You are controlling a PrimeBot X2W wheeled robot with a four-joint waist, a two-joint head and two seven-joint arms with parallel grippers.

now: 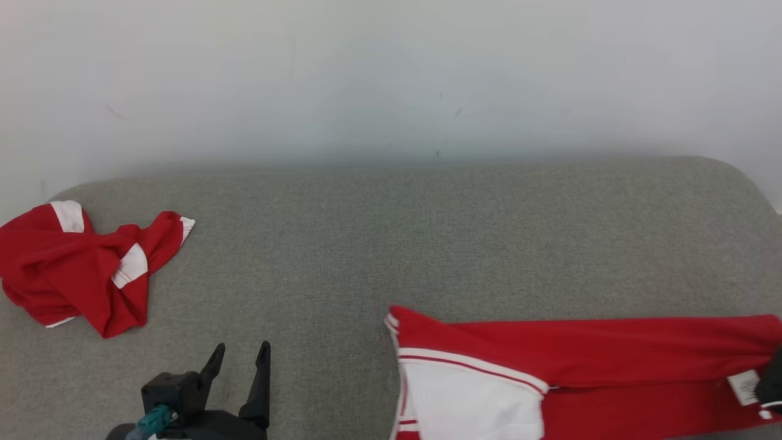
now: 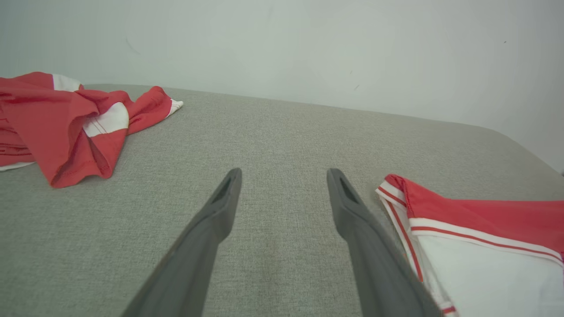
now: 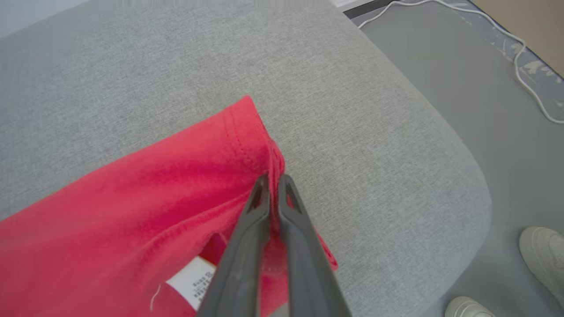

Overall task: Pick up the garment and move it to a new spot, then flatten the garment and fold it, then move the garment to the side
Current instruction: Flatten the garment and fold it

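Observation:
A red garment with a white panel (image 1: 586, 360) lies stretched flat along the front right of the grey cushioned surface (image 1: 391, 244). Its white-trimmed end (image 2: 440, 229) shows beside my left gripper in the left wrist view. My right gripper (image 1: 771, 382) sits at the garment's right end; in the right wrist view this right gripper (image 3: 273, 180) is shut on the red hem (image 3: 238, 132), close to a white care label (image 3: 194, 281). My left gripper (image 1: 241, 351) hovers open over bare cushion left of the garment, and the same left gripper (image 2: 284, 176) has nothing between its fingers.
A second red and white garment (image 1: 79, 269) lies crumpled at the far left of the surface. A pale wall (image 1: 391, 73) stands behind. Past the cushion's rounded right corner are grey floor, a white cable (image 3: 520, 53) and a person's light shoes (image 3: 544, 259).

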